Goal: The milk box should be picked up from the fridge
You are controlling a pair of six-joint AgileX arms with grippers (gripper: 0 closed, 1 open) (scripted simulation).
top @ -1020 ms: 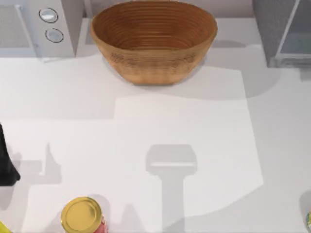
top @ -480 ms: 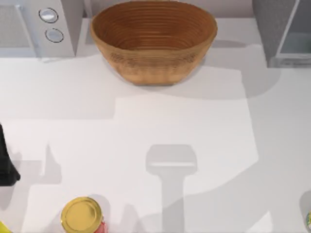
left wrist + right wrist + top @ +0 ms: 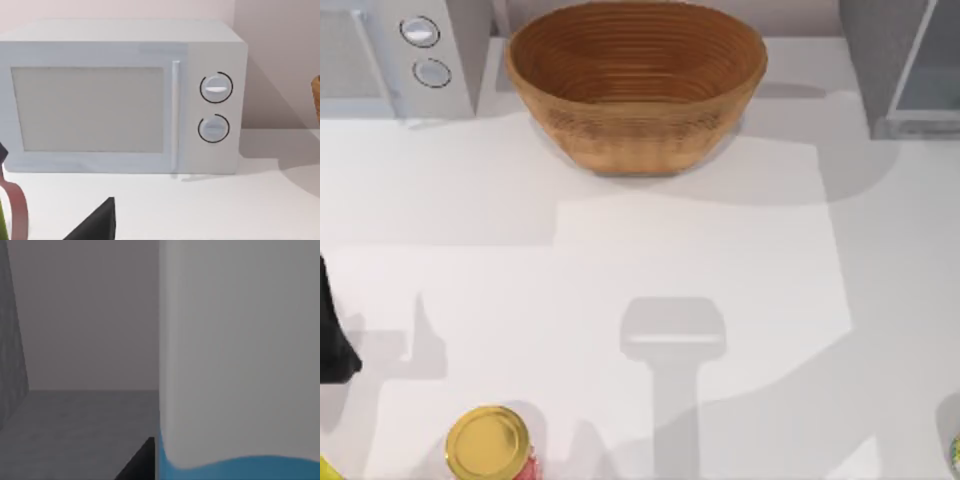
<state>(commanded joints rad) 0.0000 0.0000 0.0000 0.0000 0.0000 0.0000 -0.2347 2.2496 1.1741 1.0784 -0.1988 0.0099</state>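
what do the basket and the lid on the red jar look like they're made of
The basket looks like woven wicker or cane: warm brown, matte, with fine ridged rings around its inside and wall. The jar lid looks like metal, gold with a soft sheen and faint concentric rings, though glossy plastic would look alike.

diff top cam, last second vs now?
Only the shadows on the table shifted: the lit patch at its right shrank back from the near edge. The fridge door, basket, microwave and jar kept their places.
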